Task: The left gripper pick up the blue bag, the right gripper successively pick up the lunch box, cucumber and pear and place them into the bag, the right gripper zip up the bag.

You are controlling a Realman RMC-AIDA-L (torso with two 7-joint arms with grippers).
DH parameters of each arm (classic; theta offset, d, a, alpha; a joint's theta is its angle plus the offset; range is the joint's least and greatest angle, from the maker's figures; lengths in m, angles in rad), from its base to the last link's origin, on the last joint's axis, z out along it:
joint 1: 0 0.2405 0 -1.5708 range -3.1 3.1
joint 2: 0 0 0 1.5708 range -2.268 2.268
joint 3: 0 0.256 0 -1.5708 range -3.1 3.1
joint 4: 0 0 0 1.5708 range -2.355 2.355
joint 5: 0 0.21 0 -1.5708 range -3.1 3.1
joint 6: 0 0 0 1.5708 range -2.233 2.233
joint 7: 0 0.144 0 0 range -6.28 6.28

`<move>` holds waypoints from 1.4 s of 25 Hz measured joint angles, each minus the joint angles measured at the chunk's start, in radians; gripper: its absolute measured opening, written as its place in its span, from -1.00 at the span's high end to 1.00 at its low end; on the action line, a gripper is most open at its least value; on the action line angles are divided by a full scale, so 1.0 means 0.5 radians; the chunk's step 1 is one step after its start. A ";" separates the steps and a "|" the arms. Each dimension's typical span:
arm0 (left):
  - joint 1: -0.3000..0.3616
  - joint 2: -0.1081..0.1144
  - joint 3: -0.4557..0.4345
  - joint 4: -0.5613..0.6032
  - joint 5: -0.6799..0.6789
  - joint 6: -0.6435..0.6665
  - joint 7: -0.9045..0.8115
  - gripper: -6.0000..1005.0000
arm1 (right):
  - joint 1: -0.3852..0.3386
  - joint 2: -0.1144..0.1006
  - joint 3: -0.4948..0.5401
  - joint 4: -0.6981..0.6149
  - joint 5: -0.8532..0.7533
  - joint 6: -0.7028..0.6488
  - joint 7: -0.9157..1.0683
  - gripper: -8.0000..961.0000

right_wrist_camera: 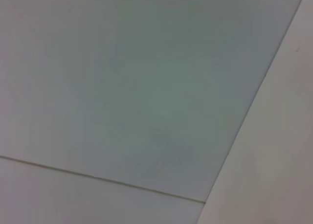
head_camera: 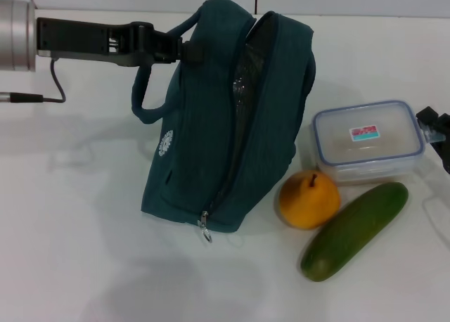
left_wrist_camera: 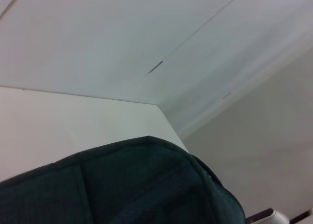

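Note:
The blue bag [head_camera: 211,125] stands upright on the white table, its zipper open along the top and front, with the metal ring pull [head_camera: 205,228] hanging low at the front. My left gripper [head_camera: 177,51] reaches in from the left and is shut on the bag's side fabric near the top. The left wrist view shows the bag's top [left_wrist_camera: 146,185]. To the bag's right lie the lunch box [head_camera: 367,139], the pear [head_camera: 309,199] and the cucumber [head_camera: 355,230]. My right gripper [head_camera: 436,129] shows only partly at the right edge, beside the lunch box.
The white table [head_camera: 70,252] spreads to the front and left of the bag. A black cable [head_camera: 42,95] runs under the left arm. The right wrist view holds only pale flat surfaces.

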 joint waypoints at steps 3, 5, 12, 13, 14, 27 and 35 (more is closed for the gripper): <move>-0.001 0.001 0.000 0.000 -0.001 0.000 0.000 0.88 | -0.007 -0.002 0.012 -0.002 0.010 -0.003 0.021 0.80; -0.001 0.001 0.000 0.000 -0.001 -0.001 0.000 0.88 | -0.018 -0.002 0.017 -0.008 0.017 -0.004 0.043 0.80; -0.001 0.002 0.000 0.000 -0.002 -0.002 -0.003 0.88 | -0.048 -0.003 0.101 -0.017 0.044 -0.071 0.088 0.80; -0.001 0.001 0.000 0.000 -0.002 -0.002 -0.004 0.88 | -0.051 -0.003 0.104 -0.017 0.048 -0.084 0.089 0.80; -0.001 0.001 0.000 0.000 -0.002 -0.002 -0.004 0.88 | -0.052 -0.003 0.105 -0.017 0.054 -0.092 0.091 0.79; -0.004 -0.001 0.003 0.000 -0.002 -0.002 -0.011 0.88 | -0.052 -0.005 0.103 -0.006 0.066 -0.085 0.232 0.79; -0.004 -0.001 0.000 0.000 -0.002 0.000 -0.024 0.88 | -0.058 -0.006 0.098 -0.005 0.063 -0.150 0.448 0.79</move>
